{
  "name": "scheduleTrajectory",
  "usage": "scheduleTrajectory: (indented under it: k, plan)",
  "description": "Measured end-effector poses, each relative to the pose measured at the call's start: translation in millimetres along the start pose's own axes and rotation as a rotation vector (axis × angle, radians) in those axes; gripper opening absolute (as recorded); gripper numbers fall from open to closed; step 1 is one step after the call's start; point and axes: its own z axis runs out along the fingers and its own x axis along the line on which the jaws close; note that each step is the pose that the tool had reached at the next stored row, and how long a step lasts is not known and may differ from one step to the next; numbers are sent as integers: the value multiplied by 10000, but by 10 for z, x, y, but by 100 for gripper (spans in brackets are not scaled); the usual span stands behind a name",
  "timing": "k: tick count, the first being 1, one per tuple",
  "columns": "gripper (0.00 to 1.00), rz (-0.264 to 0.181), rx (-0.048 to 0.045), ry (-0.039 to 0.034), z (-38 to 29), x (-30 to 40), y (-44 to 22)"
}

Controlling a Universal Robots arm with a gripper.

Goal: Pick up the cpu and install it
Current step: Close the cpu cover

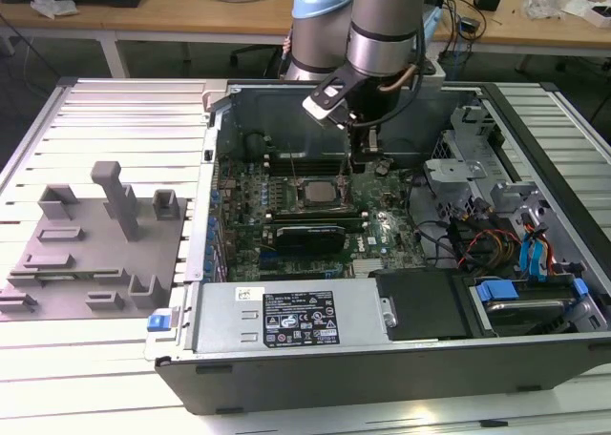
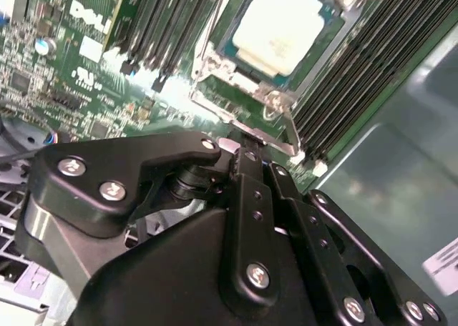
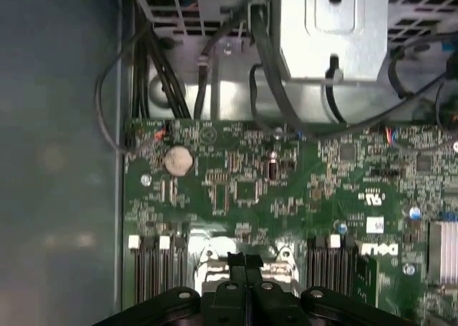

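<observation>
The cpu point(image 2: 276, 26) lies flat in the motherboard socket point(image 1: 315, 193), its silvery-white top showing inside the metal frame. In the exterior view my gripper point(image 1: 360, 161) hangs inside the open computer case, just to that view's right of the socket and low over the board. Its fingers point(image 2: 247, 170) are pressed together with nothing between them, and the tips sit at the socket's metal latch point(image 2: 266, 134). In the first wrist view the shut gripper point(image 3: 240, 263) points at the socket's edge, between the memory slots point(image 3: 154, 265).
A grey plastic fixture point(image 1: 95, 244) with blocks lies on the slatted table at the exterior view's left. Inside the case are the power supply point(image 1: 286, 316), a metal drive cage point(image 1: 468, 173), blue-tabbed drives point(image 1: 535, 258) and loose cables point(image 3: 265, 61).
</observation>
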Motion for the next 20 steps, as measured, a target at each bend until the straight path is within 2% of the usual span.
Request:
scheduleTrajectory:
  k: [4,8,10,14,20]
  plan:
    - [11,5,-39,1,-1,2,-119]
    - [11,3,-34,-8,-1,3,-125]
    - [11,-1,186,14,3,3,-122]
    - [11,-1,200,16,6,0,-124]
    - [11,-2,201,16,59,-49,-170]
